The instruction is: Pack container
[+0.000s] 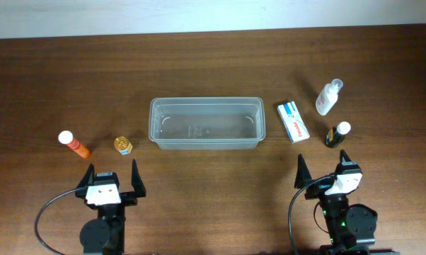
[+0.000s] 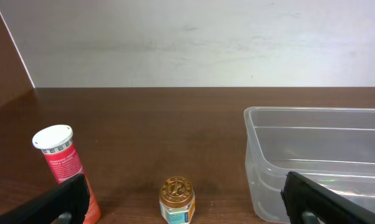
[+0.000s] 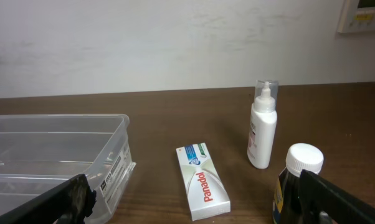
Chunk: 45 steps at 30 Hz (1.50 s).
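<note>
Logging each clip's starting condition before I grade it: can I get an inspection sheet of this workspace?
Surface: dark wooden table, no spills seen.
Job's things: clear container mid-table, empty; left of it an orange tube and gold-lidded jar; right of it a Panadol box, white spray bottle and dark white-capped bottle.
Clutter: nothing seen.
Grippers: left gripper and right gripper both open, holding nothing, on the near side of the items.
Cables: a black cable loops by the left arm, another by the right.
Surroundings: pale wall behind the table.
</note>
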Tool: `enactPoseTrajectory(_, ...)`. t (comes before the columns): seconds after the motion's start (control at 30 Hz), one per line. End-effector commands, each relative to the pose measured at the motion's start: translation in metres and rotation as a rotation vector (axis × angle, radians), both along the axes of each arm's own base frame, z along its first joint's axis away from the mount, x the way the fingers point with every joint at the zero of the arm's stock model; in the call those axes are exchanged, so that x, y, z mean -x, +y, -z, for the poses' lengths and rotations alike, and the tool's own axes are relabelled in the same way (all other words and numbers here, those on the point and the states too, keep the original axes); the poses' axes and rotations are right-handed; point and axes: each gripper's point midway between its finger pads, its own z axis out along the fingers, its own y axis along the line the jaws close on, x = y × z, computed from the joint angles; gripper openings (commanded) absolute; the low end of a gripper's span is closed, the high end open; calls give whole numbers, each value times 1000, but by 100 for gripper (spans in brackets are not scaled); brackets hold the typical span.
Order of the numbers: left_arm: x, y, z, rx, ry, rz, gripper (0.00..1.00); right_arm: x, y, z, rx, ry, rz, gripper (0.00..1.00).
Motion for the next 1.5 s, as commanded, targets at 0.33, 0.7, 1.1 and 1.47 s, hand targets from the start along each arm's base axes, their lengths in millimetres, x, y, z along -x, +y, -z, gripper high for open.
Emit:
enactPoseTrajectory(0.33, 0, 0, 1, -18, -3, 6, 99, 0, 0, 2, 1, 2, 2, 99)
enactPoseTrajectory(0.7, 0, 0, 1, -18, -3, 6, 99, 0, 0, 2, 1, 2, 2, 98)
enactPoseTrajectory(1.1, 0, 0, 1, -18, -3, 6, 99, 0, 0, 2, 1, 1, 4, 98)
enactPoseTrajectory(1.47, 0, 0, 1, -18, -3, 6, 99, 0, -4, 0, 2, -3, 28, 98)
